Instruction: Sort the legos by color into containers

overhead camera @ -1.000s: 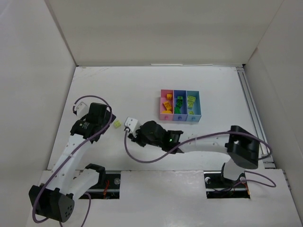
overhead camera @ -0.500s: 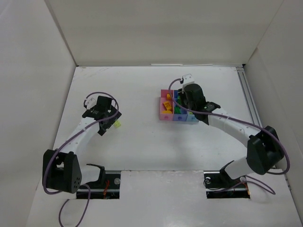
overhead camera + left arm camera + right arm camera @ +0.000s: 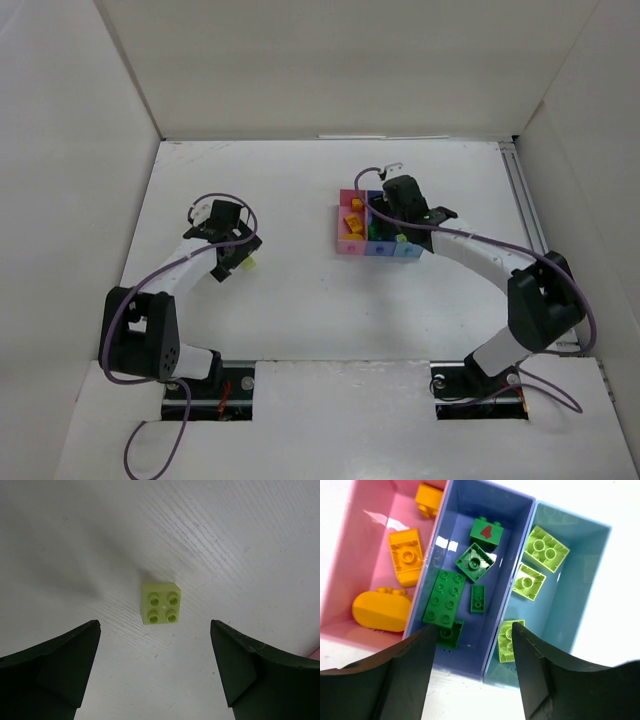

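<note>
One pale lime lego (image 3: 160,603) (image 3: 246,263) lies on the white table, studs up, just ahead of my open left gripper (image 3: 155,667) (image 3: 232,258), with both fingers clear of it. My right gripper (image 3: 470,667) (image 3: 395,205) hangs open and empty over the containers. The pink bin (image 3: 340,580) (image 3: 342,240) holds orange-yellow legos (image 3: 406,556). In the medium blue bin (image 3: 512,555) lie several dark green legos (image 3: 444,597). Three lime legos (image 3: 545,547) sit in the light blue bin (image 3: 585,580).
White walls enclose the table on the left, back and right. A metal rail (image 3: 530,215) runs along the right edge. Purple cables loop from both arms.
My right arm swung from the table's middle up to the bins and its gripper opened. The left gripper shifted closer to the lime lego and narrowed slightly.
</note>
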{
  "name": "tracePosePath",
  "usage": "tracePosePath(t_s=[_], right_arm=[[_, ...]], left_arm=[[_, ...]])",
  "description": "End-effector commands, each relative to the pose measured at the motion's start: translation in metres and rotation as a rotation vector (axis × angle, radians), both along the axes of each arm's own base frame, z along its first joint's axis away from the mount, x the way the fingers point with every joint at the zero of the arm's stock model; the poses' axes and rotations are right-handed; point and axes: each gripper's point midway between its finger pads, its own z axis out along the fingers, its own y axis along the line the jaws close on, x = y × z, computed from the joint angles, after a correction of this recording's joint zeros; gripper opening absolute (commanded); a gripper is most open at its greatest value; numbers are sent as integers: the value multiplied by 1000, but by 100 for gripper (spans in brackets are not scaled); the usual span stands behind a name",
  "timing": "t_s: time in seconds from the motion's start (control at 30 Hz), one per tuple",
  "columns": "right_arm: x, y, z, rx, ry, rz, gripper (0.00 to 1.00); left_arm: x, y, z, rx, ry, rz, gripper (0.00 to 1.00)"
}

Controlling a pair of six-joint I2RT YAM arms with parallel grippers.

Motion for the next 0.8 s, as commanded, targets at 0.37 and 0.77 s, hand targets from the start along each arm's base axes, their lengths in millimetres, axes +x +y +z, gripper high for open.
tracePosePath(t_s=[0.37,0.77], right_arm=[[-34,-19,127,206,-255,-18,74],[-64,-50,158,256,-336,-95,74]], left_arm=[[10,-3,-31,3,48,-32,68],[11,-6,-40,32,83,-50,30]])
